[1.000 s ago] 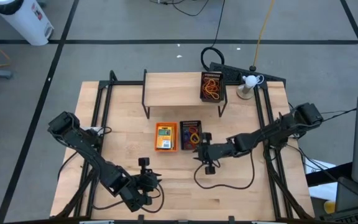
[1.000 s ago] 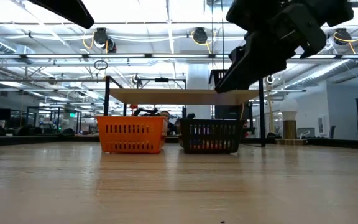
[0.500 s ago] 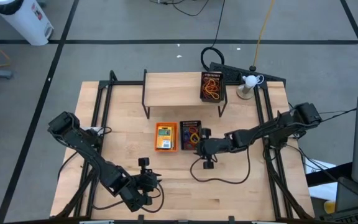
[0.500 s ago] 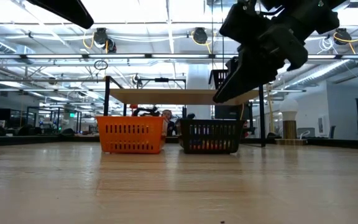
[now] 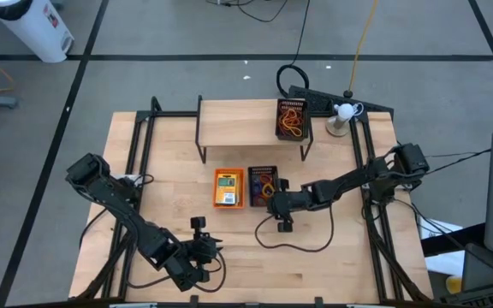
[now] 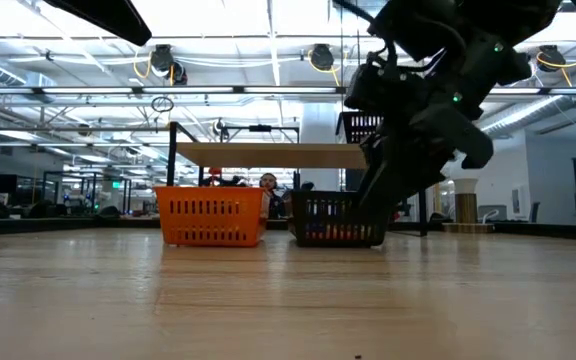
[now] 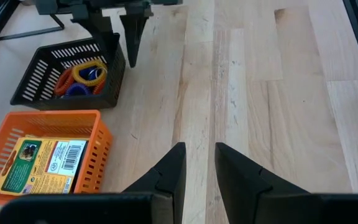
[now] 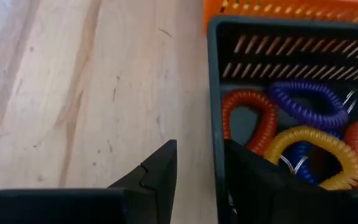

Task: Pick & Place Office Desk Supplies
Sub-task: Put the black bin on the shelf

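A wooden bench (image 5: 332,257) carried an orange tray (image 5: 228,188) holding a yellow-and-green crayon box (image 7: 42,163); just off its right side sat a black mesh tray (image 5: 262,184) with coiled bands in red, purple, yellow and blue (image 8: 303,130); a second black mesh tray (image 5: 293,119) sat on the far wooden shelf riser (image 5: 238,124). The right gripper (image 5: 274,205) hung at the near black tray's right wall, fingers (image 8: 157,171) slightly parted astride its rim, grasping nothing. The left gripper (image 5: 197,233) waited near the front left, fingers (image 7: 169,171) parted a little, empty.

Bright, even overhead light with soft shadows on the table (image 5: 332,257); ceiling lamps (image 6: 163,62) glare in the low view.
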Controlling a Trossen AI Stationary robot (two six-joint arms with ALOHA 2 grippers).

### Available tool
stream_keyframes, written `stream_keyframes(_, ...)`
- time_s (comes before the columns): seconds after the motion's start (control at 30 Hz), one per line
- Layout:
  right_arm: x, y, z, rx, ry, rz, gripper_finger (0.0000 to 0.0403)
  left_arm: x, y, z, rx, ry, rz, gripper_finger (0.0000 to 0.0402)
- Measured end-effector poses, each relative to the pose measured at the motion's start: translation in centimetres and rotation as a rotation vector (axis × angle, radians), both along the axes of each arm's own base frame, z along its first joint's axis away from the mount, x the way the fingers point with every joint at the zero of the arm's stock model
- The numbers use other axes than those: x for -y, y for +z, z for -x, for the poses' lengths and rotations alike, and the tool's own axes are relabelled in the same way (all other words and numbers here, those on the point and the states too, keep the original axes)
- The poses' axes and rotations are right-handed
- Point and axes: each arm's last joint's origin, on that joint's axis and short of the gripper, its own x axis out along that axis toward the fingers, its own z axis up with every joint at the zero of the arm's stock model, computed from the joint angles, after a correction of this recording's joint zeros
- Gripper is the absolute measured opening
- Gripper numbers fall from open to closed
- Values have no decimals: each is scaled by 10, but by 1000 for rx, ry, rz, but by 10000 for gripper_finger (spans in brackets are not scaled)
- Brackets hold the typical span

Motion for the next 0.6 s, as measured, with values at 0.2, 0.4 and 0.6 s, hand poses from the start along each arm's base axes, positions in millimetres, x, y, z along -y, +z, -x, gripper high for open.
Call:
stream_keyframes(0.2, 5, -1, -1, 0, -57, -8, 106, 0, 0, 0, 0, 0, 0, 88)
stream_keyframes(0.4, 5, 1, 0, 7, -51, 3, 11, 0, 0, 0, 0, 0, 0, 88)
stream_keyframes(0.6, 1, 17, 2, 41, -48, -4, 3, 0, 0, 0, 1, 1, 1, 88)
